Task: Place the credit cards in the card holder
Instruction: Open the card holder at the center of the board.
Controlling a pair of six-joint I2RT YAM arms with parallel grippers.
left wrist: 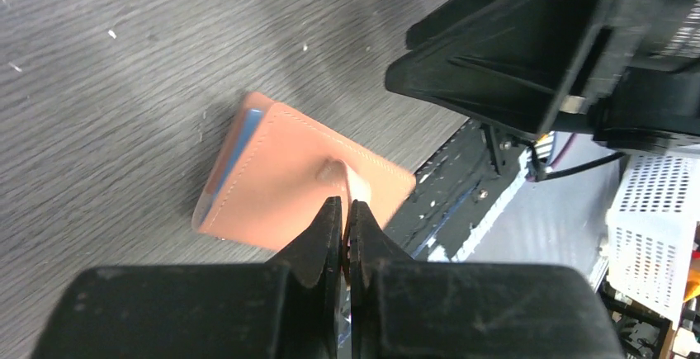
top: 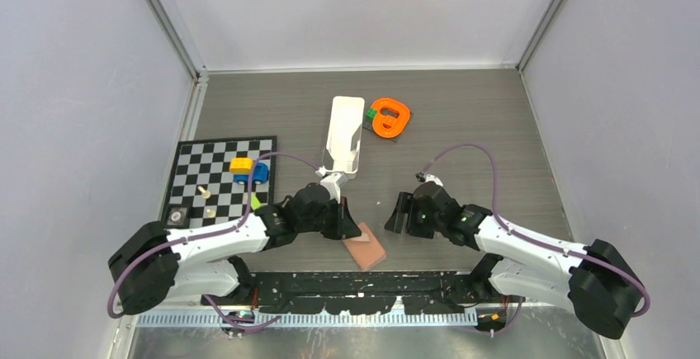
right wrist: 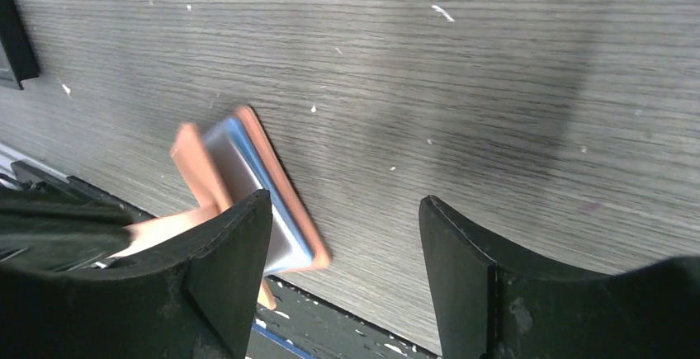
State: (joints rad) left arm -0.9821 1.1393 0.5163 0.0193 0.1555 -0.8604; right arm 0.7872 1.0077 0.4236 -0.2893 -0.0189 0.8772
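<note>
Down at the near edge of the table (top: 479, 128), your left gripper (left wrist: 345, 205) pinches the flap (left wrist: 345, 179) of the card holder (left wrist: 281, 186), its jaws almost together on that thin tab. The holder's body lies on the grey wood, one corner over the rail (top: 355, 281). Your right gripper (right wrist: 345, 202) hovers wide and empty just beside it, its fingers to the right of the holder, with the blue-grey lining (right wrist: 235, 161) showing under the raised flap. No cards can be made out in any view. The risk looks plain: the tab is thin and likely slick, so a sharp pull could slip it from the pinch and let the holder fall shut, or drag the light holder off onto the rail. The right finger, so near, could also knock it askew.
</note>
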